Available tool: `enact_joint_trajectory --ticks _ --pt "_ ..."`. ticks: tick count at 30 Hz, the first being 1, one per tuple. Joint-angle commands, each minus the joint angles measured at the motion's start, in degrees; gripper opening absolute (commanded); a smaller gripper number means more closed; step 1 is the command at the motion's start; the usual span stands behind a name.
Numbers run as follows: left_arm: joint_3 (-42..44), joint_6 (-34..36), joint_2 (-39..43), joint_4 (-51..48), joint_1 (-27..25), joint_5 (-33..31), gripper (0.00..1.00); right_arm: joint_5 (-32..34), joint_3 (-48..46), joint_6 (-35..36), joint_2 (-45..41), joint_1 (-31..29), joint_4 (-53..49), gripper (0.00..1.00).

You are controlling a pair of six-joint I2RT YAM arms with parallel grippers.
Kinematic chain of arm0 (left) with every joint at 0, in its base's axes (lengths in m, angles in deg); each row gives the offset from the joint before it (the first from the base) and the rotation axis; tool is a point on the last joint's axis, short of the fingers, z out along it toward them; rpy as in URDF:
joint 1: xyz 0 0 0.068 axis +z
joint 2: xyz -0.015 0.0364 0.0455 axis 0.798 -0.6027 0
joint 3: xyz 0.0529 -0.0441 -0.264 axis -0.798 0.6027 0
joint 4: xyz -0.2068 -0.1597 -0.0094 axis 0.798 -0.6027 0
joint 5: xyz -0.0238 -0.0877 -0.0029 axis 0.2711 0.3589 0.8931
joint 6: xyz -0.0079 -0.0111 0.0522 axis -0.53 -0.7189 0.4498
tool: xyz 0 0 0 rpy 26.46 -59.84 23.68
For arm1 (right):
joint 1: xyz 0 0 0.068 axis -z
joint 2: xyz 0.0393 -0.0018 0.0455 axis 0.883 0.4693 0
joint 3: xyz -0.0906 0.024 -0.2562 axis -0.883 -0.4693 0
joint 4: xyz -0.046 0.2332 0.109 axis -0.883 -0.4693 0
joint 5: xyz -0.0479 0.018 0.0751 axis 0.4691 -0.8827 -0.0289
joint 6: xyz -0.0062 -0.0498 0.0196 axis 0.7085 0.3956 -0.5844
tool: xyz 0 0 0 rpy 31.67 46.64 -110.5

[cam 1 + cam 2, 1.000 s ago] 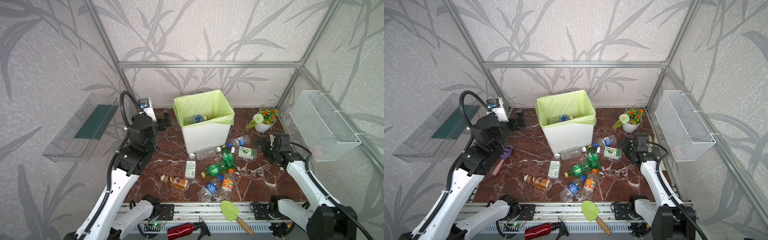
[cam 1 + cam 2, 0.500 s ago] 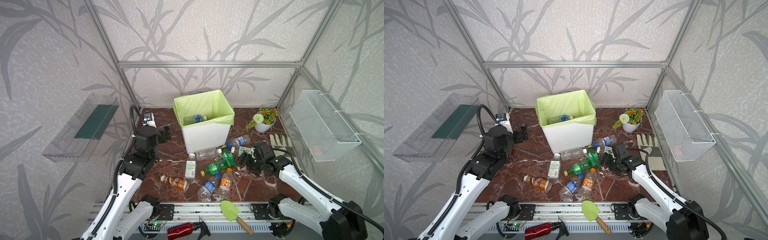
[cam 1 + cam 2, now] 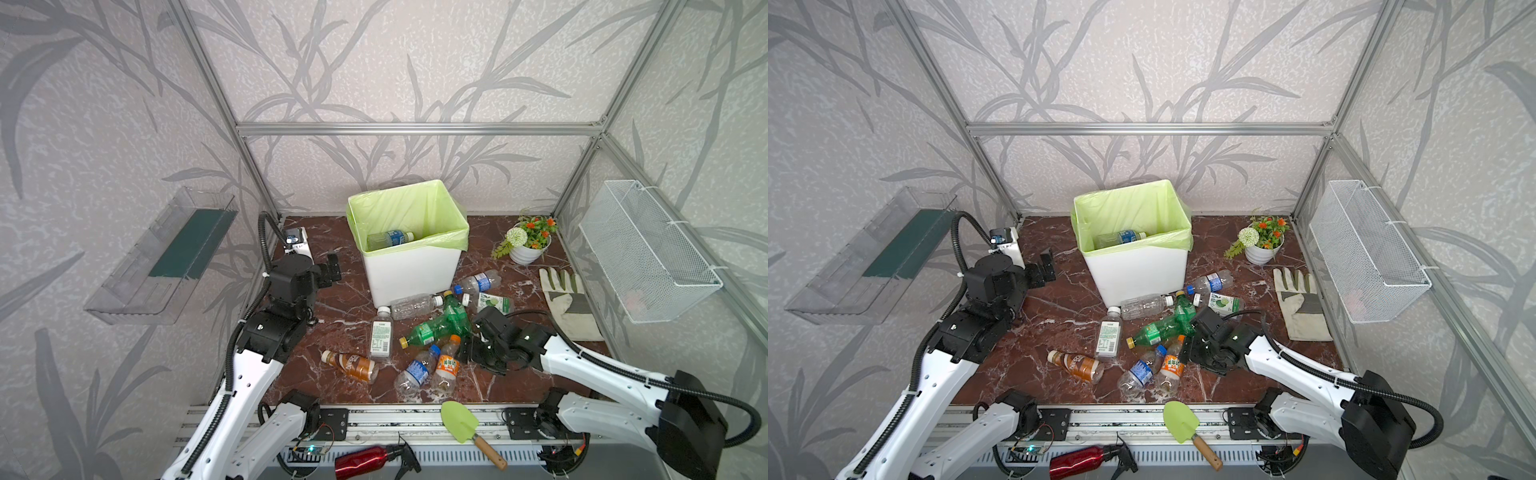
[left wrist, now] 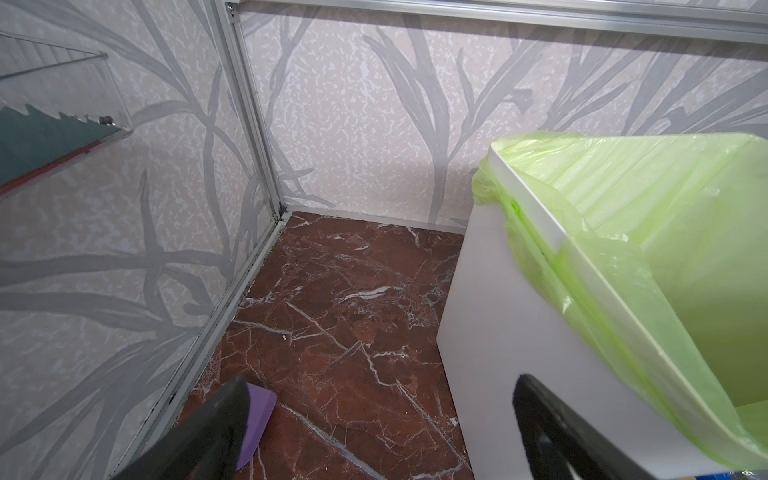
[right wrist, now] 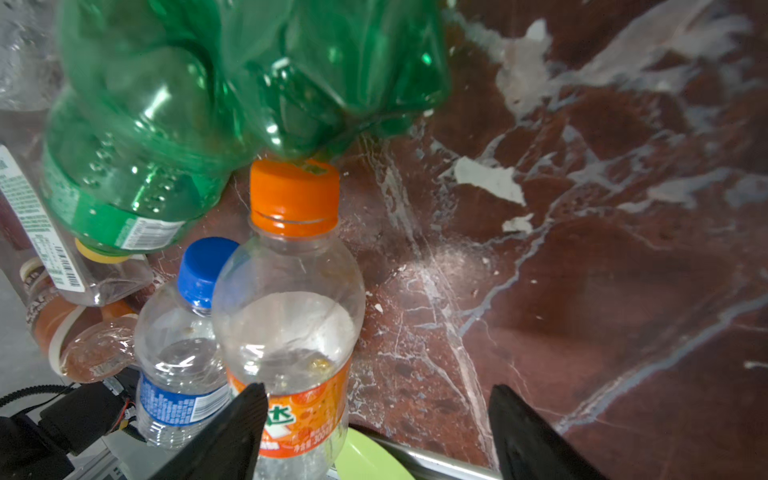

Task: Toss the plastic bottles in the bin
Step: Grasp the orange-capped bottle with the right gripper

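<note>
Right claw (image 5: 376, 390), jaws apart and empty, hangs at the orange-labelled bottle (image 5: 286, 332) near the front edge of the table (image 3: 349, 309); the bin (image 3: 409, 274) stands by the back edge. Off-centre, one jaw may shove the bottle into its blue-capped neighbour (image 5: 183, 353), rolling both away.

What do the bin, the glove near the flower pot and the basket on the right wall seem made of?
Bin: smooth, matte white walls, likely rigid plastic; its bag is thin, crinkled light-green film. Glove: limp, pale cloth or leather with grey patches; which one is unclear. Basket: see-through white grid, apparently coated wire mesh.
</note>
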Motion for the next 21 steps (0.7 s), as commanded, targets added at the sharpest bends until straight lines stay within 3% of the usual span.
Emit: enact_joint_trajectory --ticks 1,14,18,21 --pt "1.4 -0.3 2.0 -0.5 0.1 0.6 0.99 1.2 2.5 0.2 1.3 -2.1 2.2 0.87" --pt "6.7 -3.3 6.0 -1.7 0.0 1.7 0.99 1.6 3.8 -0.8 6.7 -4.7 8.9 0.91" --pt "7.8 -3.8 7.6 -1.9 0.1 1.1 0.99 0.9 5.2 -0.1 11.2 -5.5 8.6 0.88" --pt "8.1 -4.2 8.3 -2.3 0.1 1.2 0.99 0.4 5.4 0.5 13.7 -5.5 9.6 0.79"
